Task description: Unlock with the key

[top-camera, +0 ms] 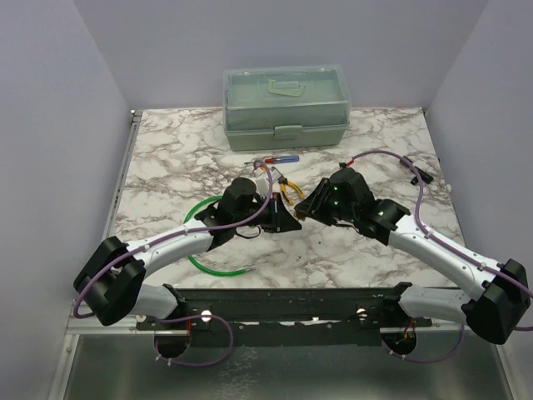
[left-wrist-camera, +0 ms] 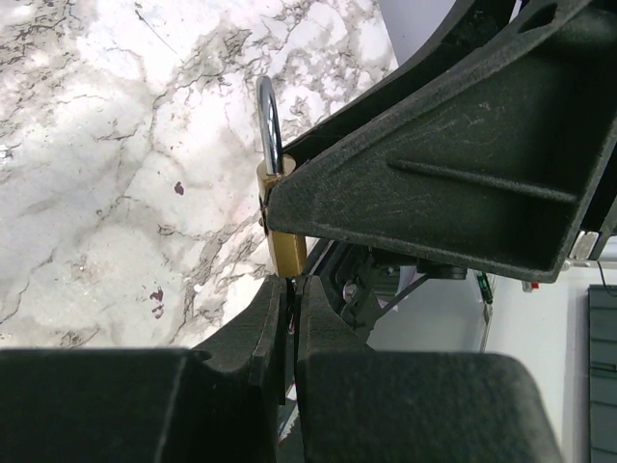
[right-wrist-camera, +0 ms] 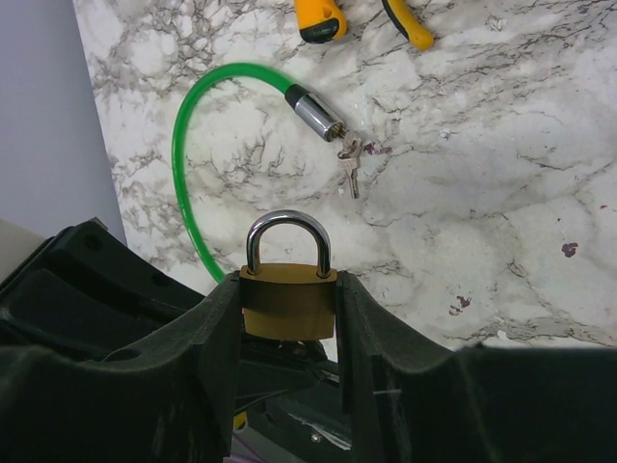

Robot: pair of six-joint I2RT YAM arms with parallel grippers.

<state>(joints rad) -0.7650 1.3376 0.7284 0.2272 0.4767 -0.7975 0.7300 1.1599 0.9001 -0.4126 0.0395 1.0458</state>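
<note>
A brass padlock (right-wrist-camera: 288, 301) with a steel shackle (right-wrist-camera: 287, 224), seated in the body, sits between the fingers of my right gripper (right-wrist-camera: 288, 282), which is shut on its sides and holds it above the table. In the left wrist view the padlock (left-wrist-camera: 286, 246) shows edge-on just beyond my left gripper (left-wrist-camera: 291, 285). Those jaws are pressed nearly together on a thin key (left-wrist-camera: 288, 318) at the padlock's underside; most of the key is hidden. In the top view the left gripper (top-camera: 284, 218) and right gripper (top-camera: 309, 205) meet at the table's middle.
A green cable lock (right-wrist-camera: 190, 145) with a small bunch of keys (right-wrist-camera: 349, 166) lies left of the grippers on the marble table (top-camera: 166, 158). Yellow-handled pliers (top-camera: 290, 190) and a red-and-blue screwdriver (top-camera: 276, 160) lie behind them. A green lidded box (top-camera: 286, 107) stands at the back.
</note>
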